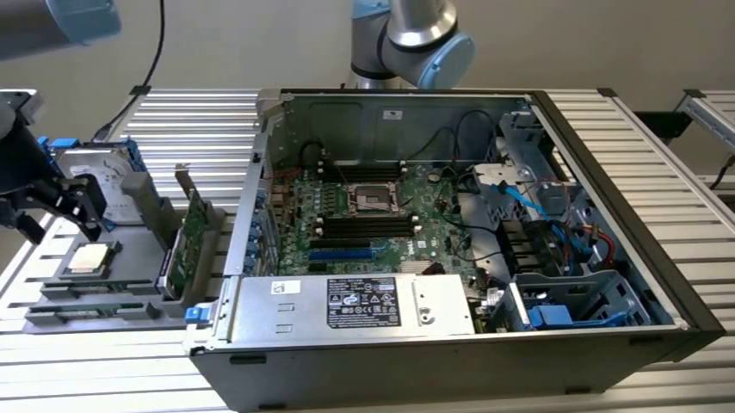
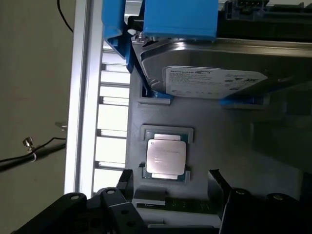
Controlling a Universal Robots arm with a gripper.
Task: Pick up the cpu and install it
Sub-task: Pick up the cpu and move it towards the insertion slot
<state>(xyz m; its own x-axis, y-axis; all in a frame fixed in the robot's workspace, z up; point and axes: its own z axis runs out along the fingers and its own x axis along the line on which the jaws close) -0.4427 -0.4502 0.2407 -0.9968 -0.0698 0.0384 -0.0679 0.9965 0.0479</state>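
The gripper (image 2: 170, 187) hangs above the grey tray (image 2: 243, 146) with its 2 black fingers (image 2: 124, 187) pointing down. They stand wide apart and nothing is between them, so it holds nothing. Just beyond the fingertips, lined up with the gap between them, lies the cpu (image 2: 166, 157). It is flat in a shallow recess of the tray, with the dull silver top facing up and its edges parallel to the edges of the recess. It is almost square, so I cannot tell a long axis. The fingers do not touch it.

Behind the cpu on the same tray rests the hard drive (image 2: 214, 73), tilted, with its white label showing and blue brackets at its sides.

In the exterior view the gripper (image 1: 60, 225) is at the exterior view's left, over the cpu (image 1: 92, 258), and the green cards (image 1: 184, 241) stand upright beside them. To the exterior view's right is the open computer case (image 1: 597, 181). Its power supply (image 1: 356, 305) is at the near edge and the socket (image 1: 376, 200) is in the middle of the motherboard (image 1: 344, 232). The arm (image 1: 414, 43) rises behind the case.
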